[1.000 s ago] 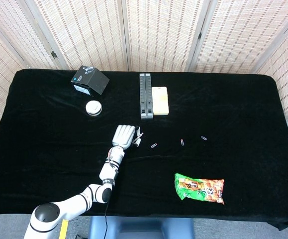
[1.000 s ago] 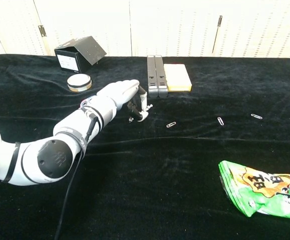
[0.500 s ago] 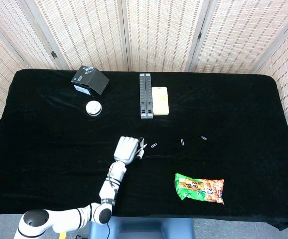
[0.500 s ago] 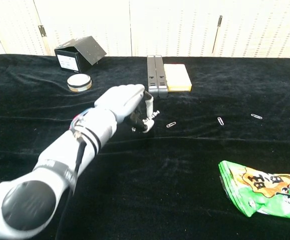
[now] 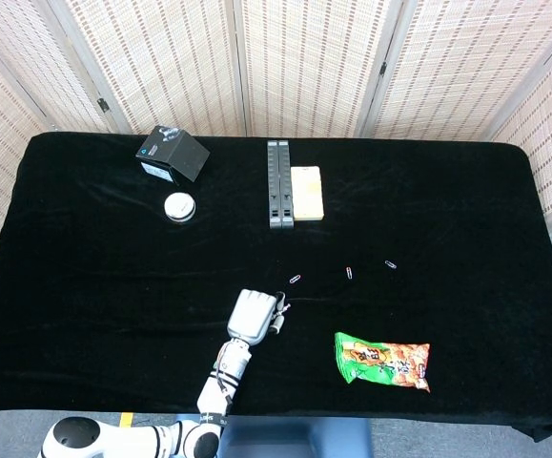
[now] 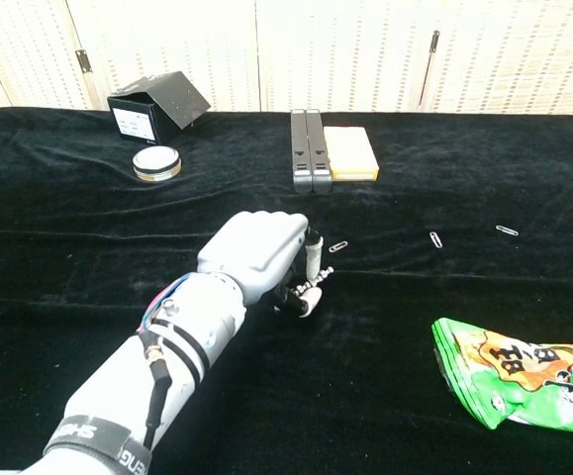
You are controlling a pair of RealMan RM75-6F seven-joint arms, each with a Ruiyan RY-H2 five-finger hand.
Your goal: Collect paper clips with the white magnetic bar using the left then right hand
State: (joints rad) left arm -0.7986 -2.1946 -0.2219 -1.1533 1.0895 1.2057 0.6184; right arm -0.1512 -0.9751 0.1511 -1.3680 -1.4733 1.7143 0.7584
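My left hand point(image 5: 254, 315) point(image 6: 254, 253) grips the short white magnetic bar point(image 6: 312, 259), which slants between the fingertips. A small cluster of paper clips point(image 6: 309, 289) point(image 5: 278, 310) hangs near the bar's lower end. Three loose paper clips lie in a row to the right: one point(image 5: 296, 279) point(image 6: 338, 245) just beyond the hand, a second point(image 5: 351, 273) point(image 6: 434, 238), and a third point(image 5: 391, 264) point(image 6: 507, 231). My right hand appears in neither view.
A black box point(image 5: 173, 155) point(image 6: 155, 104) and a round tin point(image 5: 179, 206) point(image 6: 156, 163) sit at the back left. Two long black bars point(image 5: 278, 183) point(image 6: 309, 150) lie beside a yellow pad point(image 5: 306, 193) point(image 6: 350, 153). A green snack bag point(image 5: 382, 361) point(image 6: 524, 386) lies front right.
My left hand has drawn back toward the table's near edge and slightly right, carrying the white bar with the clips on it. The three loose clips have not moved.
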